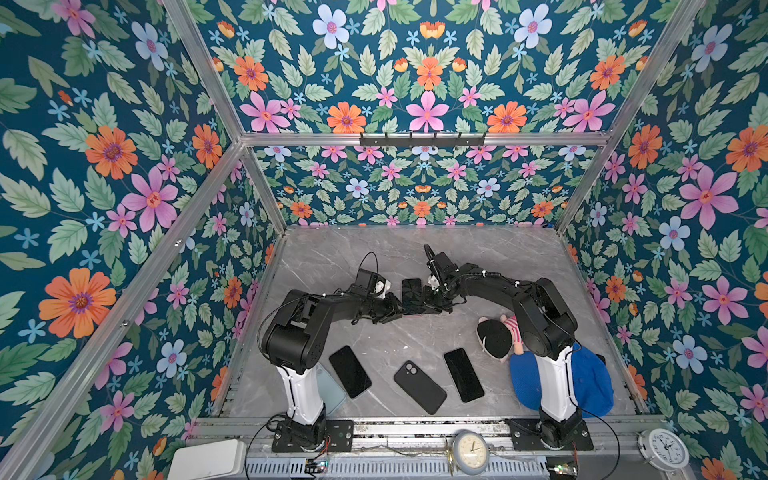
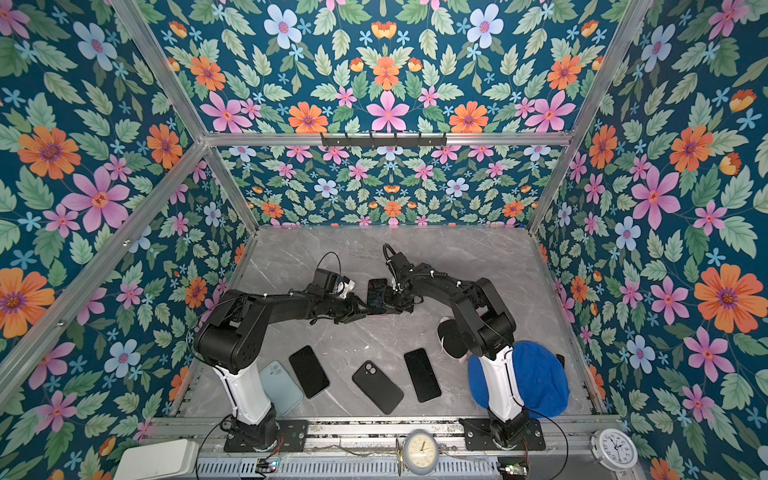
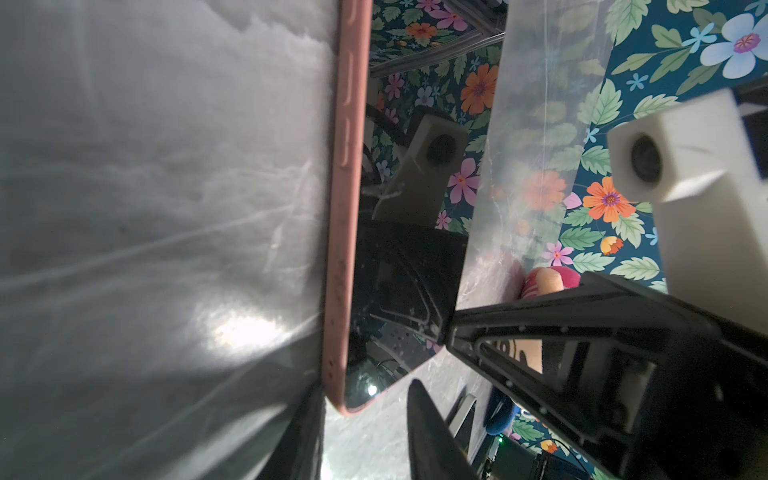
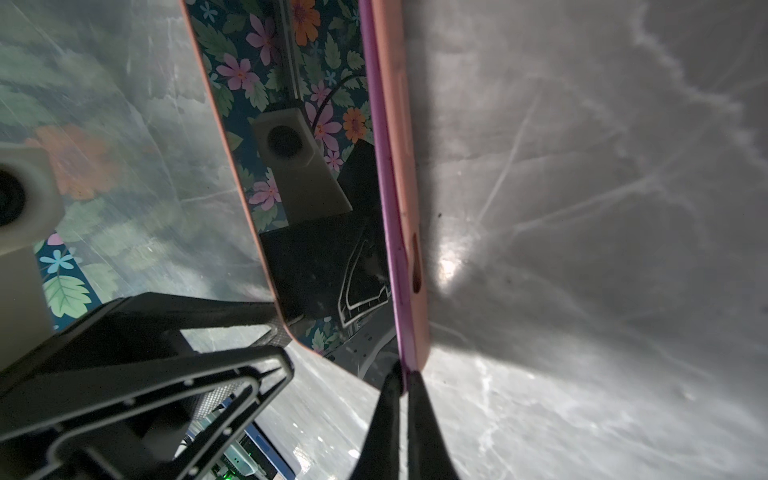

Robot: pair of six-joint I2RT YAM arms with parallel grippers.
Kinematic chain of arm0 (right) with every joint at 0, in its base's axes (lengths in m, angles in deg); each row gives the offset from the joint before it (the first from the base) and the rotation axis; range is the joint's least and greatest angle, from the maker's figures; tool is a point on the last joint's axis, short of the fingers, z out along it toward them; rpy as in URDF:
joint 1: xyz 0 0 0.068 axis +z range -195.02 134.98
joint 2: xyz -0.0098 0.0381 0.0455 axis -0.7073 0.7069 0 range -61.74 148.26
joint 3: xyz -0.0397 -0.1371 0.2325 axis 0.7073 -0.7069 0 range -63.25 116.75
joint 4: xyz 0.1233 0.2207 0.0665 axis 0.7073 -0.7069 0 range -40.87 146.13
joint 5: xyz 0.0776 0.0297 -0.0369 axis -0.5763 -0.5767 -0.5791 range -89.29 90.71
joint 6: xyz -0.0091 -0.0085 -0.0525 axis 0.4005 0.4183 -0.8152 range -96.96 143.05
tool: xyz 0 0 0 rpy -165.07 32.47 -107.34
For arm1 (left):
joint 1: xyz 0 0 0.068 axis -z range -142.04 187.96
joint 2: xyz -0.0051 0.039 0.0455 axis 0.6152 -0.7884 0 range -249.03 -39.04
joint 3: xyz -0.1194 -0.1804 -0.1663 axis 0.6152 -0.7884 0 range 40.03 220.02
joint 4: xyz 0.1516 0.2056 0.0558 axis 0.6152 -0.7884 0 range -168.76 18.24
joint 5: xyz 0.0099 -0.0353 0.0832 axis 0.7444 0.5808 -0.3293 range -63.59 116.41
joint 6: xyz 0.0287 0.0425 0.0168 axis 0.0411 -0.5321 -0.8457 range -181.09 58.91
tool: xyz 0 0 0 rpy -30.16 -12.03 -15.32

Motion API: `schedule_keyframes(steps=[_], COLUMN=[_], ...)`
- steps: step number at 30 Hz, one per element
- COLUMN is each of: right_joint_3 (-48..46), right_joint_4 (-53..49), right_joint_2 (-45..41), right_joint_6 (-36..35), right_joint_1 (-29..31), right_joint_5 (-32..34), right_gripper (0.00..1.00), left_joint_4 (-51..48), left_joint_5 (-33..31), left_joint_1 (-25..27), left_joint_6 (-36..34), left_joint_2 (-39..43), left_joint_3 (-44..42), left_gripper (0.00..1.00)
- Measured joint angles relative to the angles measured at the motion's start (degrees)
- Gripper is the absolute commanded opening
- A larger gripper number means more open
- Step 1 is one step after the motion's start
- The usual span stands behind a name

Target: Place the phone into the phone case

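Two grippers meet at mid-table [image 1: 490,257], and the phone [image 4: 316,257] sits between them in the pink phone case [image 4: 409,187]. It looks to be screen up, though I cannot judge its exact tilt or whether it touches the marble.

Left gripper [image 3: 365,390]: jaws part-way apart with a corner of the cased phone between them. I read this as straddling the corner without gripping it.

Right gripper [image 4: 403,376]: clenched, tips meeting at the case's corner. I cannot tell whether they nip the lip.

Step in hand, as I judge it: final seating. In the right wrist view a purple edge of the phone shows alongside the pink wall, so that long side may not be home.

Next move calls for a steady left hold and a firm press along that edge, without flexing the case open.

Writing: no brand or label is readable on phone or case. The white alarm clock [image 2: 614,449] at the front rail has dial numerals, too small to vouch for.
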Motion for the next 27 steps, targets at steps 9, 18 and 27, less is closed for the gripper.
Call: schedule_keyframes(steps=[9,18,27], right_joint_3=[-0.44,-0.61,0.37], right_joint_4=[0.20,0.28,-1.14], right_joint_2=[0.24,0.26,-1.70], right_joint_6=[0.07,0.13,-1.75], right_joint_1=[0.00,0.00,-0.04], right_joint_5=[-0.07,0.02,3.10], right_gripper=[0.07,0.06,0.17], left_joint_4=[0.22,-0.02,-5.99], left_joint_5=[-0.04,-0.33,-2.19], left_joint_1=[0.00,0.04,-1.01], left_joint_6=[0.02,0.11,-4.68], left_joint_2=[0.07,0.22,2.43], left_joint_3=[-0.17,-0.11,1.09], left_gripper=[0.35,0.35,0.45])
